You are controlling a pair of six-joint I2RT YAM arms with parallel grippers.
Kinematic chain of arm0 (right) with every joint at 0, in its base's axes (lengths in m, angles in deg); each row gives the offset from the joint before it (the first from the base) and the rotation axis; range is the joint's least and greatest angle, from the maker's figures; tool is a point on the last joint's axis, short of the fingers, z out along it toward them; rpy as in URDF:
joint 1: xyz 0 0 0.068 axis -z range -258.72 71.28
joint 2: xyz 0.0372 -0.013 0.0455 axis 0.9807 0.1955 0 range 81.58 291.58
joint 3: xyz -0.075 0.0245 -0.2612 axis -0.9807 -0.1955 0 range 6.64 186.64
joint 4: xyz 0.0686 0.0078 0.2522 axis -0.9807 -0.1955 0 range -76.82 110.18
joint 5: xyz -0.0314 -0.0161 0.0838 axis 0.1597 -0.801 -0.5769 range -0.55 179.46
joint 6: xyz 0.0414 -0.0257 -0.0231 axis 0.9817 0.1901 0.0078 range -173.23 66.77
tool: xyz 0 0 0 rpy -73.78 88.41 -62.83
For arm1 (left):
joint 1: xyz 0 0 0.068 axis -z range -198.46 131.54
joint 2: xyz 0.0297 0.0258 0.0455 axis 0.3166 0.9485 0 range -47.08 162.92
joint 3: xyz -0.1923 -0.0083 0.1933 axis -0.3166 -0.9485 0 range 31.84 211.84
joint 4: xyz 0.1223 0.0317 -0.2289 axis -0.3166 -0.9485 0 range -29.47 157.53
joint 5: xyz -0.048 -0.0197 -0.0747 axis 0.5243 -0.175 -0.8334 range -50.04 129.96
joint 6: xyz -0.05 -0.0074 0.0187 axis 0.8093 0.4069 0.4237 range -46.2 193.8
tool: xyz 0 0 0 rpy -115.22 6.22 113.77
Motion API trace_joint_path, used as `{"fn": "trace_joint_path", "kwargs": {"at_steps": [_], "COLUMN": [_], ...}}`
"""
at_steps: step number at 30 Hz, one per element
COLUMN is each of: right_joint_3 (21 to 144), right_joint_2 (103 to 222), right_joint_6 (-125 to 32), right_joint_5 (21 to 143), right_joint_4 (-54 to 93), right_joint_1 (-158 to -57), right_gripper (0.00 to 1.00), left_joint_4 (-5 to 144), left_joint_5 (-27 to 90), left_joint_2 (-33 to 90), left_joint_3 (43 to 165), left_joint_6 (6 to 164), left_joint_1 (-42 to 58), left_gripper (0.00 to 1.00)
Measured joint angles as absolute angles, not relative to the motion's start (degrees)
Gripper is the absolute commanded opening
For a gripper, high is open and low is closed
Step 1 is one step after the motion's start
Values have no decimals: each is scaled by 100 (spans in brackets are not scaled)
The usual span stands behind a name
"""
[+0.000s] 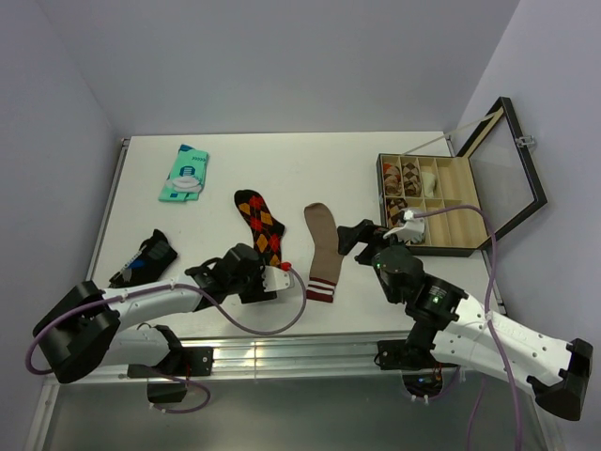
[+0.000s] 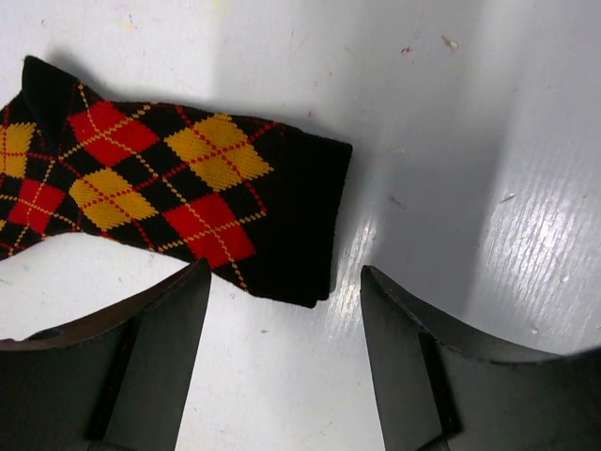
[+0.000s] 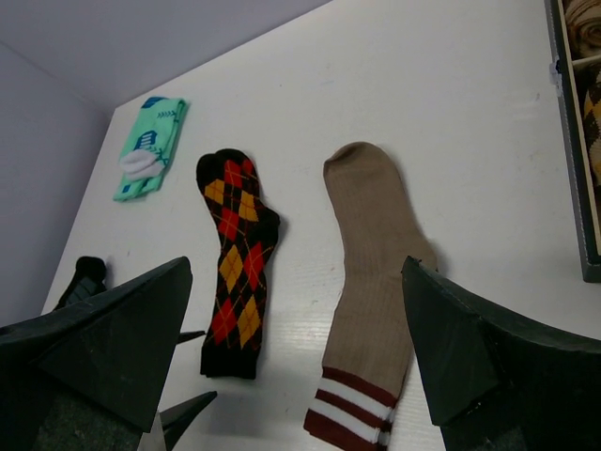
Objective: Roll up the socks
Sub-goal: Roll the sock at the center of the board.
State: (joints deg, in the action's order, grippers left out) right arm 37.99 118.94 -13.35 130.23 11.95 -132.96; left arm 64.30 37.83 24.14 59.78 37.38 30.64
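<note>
Facing the left gripper (image 2: 284, 274): the cuff of the argyle sock (image 2: 188, 183), flat on the bench (image 1: 282, 155), just ahead of the gap between the fingers and not touching them.
Argyle sock axis: far to near, toe far, cuff near, slanting slightly right toward the cuff.
Left gripper state: fingers apart and empty, lined up either side of the cuff edge.
Nearer arm: the left, by my judgement. Its gripper sits at the cuff, so a roll would start there and run toward the far toe.
Tan sock (image 1: 322, 246): just right of the argyle sock, roughly parallel and apart from it, with its striped cuff near.
Right gripper (image 1: 362, 235): fingers wide apart and empty, hovering right of the tan sock.
Around: packet (image 1: 185, 174) far left, dark item (image 1: 146, 258) near left, open box (image 1: 434, 202) far right, all well apart from the socks.
In the way: nothing lies between the left gripper and the cuff.
</note>
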Motion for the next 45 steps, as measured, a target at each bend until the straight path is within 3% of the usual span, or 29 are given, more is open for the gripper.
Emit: {"fn": "trace_joint_path", "kwargs": {"at_steps": [9, 13, 26, 32, 45], "right_joint_3": [3762, 3716, 3703, 3703, 3404], "right_joint_2": [11800, 11857, 11813, 11709, 11368], "right_joint_6": [-1344, -1348, -1460, -1563, -1945], "right_joint_5": [13038, 13036, 13014, 12935, 12254], "right_joint_4": [1203, 1210, 1295, 1311, 1770], "right_joint_1": [-13296, -13296, -13296, -13296, -13296], "right_gripper": [99, 99, 98, 98, 94], "left_joint_4": [6878, 7023, 6865, 6343, 4697], "left_joint_5": [3864, 3883, 3689, 3278, 1652], "left_joint_2": [2797, 2934, 3260, 3258, 3275], "left_joint_3": [6009, 6044, 6271, 6488, 7248], "left_joint_6": [3751, 3766, 4013, 4197, 4358], "left_joint_1": [3250, 3263, 3263, 3215, 2439], "left_gripper": [65, 58, 17, 6, 0]}}
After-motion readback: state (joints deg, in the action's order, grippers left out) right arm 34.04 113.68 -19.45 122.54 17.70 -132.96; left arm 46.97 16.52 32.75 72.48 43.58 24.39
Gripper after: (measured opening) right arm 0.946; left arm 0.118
